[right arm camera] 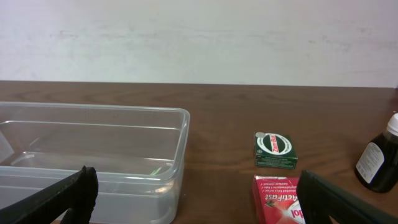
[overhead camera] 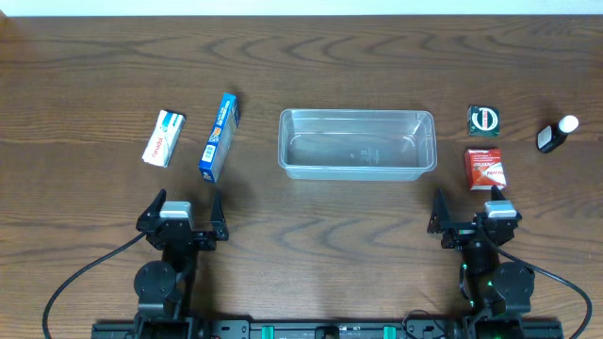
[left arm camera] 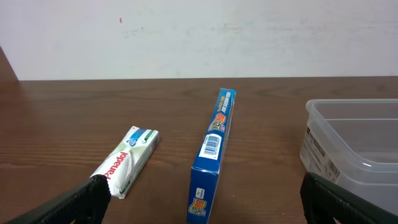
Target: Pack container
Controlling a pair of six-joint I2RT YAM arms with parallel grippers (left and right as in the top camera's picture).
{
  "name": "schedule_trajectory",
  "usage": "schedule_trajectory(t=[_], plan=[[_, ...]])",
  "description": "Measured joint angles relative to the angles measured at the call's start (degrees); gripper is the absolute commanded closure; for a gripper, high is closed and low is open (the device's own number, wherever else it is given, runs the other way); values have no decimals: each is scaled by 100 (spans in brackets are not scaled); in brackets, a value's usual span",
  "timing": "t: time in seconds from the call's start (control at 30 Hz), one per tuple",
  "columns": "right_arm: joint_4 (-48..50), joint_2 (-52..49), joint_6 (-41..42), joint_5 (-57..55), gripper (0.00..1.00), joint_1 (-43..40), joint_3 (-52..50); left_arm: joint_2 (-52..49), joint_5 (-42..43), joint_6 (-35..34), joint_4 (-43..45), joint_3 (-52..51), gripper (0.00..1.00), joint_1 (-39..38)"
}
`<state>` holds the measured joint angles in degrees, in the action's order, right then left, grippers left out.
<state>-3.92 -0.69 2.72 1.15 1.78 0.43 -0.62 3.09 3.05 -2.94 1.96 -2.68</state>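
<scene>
The clear, shallow, round-cornered container (overhead camera: 356,114) sits empty at the centre of the wooden surface (overhead camera: 311,247). Near the bottom edge, the left hand (overhead camera: 187,201) and right hand (overhead camera: 467,198) are both spread, holding nothing.

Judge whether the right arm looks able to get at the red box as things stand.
Probably yes. The red box lies just ahead of the open right pincer, with nothing between them. The green box and dark bottle sit farther off.
</scene>
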Motion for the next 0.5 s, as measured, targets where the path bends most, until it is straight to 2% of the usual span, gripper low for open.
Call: schedule_trajectory(t=[0.5], plan=[[0, 0, 0, 0, 1, 0, 0, 0, 0, 0, 0, 0, 2, 0]])
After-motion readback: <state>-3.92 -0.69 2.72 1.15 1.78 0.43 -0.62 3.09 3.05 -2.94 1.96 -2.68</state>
